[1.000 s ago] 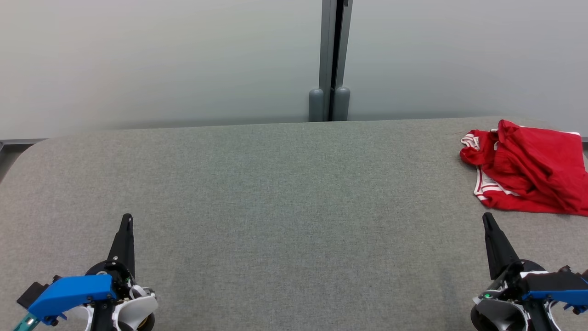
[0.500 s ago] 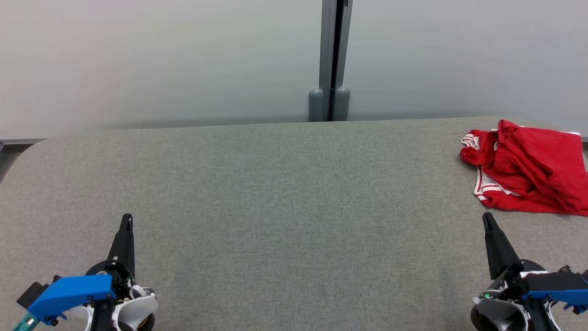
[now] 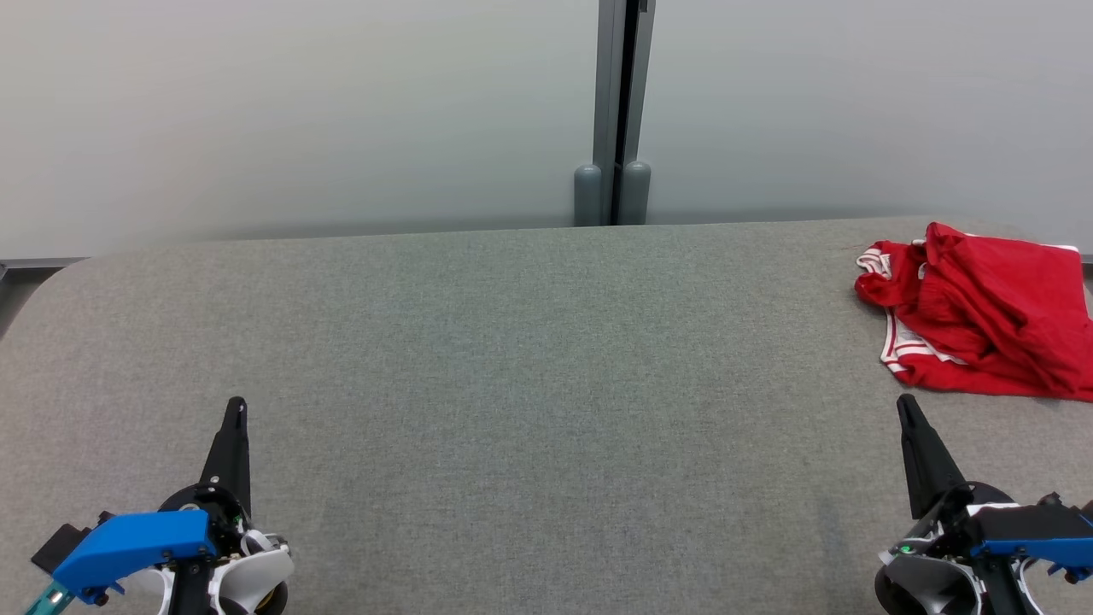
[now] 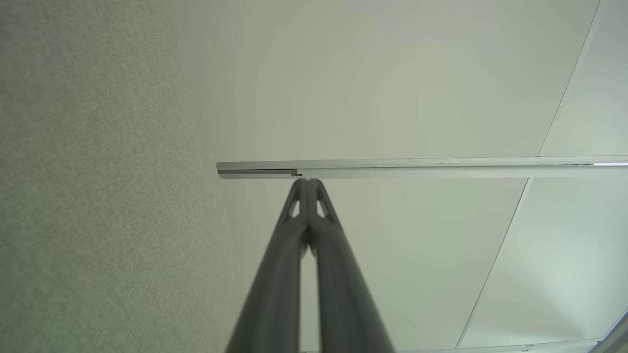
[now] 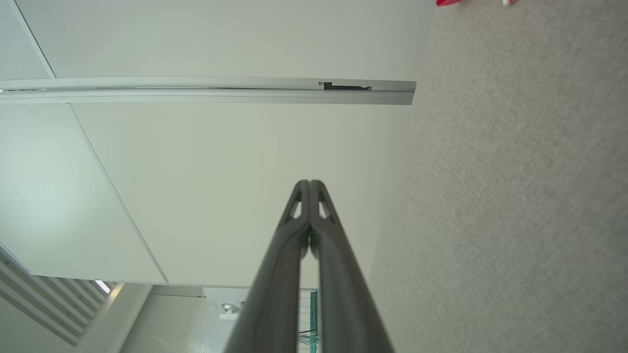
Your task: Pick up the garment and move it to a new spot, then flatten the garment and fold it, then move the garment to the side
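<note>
Table [image 3: 512, 342]: grey cloth-covered top with rounded corners, spanning the head view; wall panels [image 3: 299, 111] behind it.
Garment [image 3: 982, 316]: red with white striped trim, a rumpled, loosely doubled heap at the table's far right, close to the back edge and cut off by the frame. Its long axis runs roughly across the table, left to right.
Right pincer [image 3: 905, 408]: clenched on nothing, fingers pressed together, tips pointing away from the robot. This is the nearer arm; the garment lies ahead of it and slightly to its right, near but not touching.
Left pincer [image 3: 236, 408]: clenched and empty, at the lower left. The garment is well apart from it, across the table.
Stage: the scene fits either a heap to be picked up or a garment already set aside; the pictures leave this open.
</note>
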Tool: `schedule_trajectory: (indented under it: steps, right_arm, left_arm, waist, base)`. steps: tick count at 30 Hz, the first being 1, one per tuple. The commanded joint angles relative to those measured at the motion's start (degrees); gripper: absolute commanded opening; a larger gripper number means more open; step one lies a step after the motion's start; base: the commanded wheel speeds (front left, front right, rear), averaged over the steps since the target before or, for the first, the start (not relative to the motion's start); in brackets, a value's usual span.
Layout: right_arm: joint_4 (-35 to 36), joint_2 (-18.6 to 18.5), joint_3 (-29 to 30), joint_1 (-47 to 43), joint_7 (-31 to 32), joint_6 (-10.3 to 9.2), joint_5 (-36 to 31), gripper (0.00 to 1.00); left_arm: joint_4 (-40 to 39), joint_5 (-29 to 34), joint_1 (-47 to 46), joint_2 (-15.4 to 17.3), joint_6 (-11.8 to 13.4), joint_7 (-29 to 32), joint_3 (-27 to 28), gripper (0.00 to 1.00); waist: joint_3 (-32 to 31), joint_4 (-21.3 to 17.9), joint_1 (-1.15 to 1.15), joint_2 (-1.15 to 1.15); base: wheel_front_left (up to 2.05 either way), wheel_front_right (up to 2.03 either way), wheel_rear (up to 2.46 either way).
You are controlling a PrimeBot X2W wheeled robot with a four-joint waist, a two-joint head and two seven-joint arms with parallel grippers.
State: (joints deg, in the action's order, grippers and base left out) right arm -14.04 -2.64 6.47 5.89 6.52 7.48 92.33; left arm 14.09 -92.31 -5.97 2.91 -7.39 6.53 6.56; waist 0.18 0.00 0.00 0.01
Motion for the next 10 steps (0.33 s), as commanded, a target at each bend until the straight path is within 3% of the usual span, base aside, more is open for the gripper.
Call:
schedule_trajectory:
  steps: [1,10]
  right_arm:
    - [0.00,-0.44,0.16,0.66,0.15,0.02,0.17,0.00]
    - [0.00,-0.44,0.15,0.65,0.15,0.02,0.18,0.00]
  left_arm:
    - [-0.01,-0.19,-0.59,-0.14,-0.33,0.18,0.09,0.00]
    - [-0.02,-0.19,-0.59,-0.14,-0.33,0.18,0.09,0.00]
  waist:
    - [0.00,0.00,0.00,-0.01]
    - [0.00,0.00,0.00,-0.01]
  base:
    - [0.00,0.00,0.00]
    - [0.00,0.00,0.00]
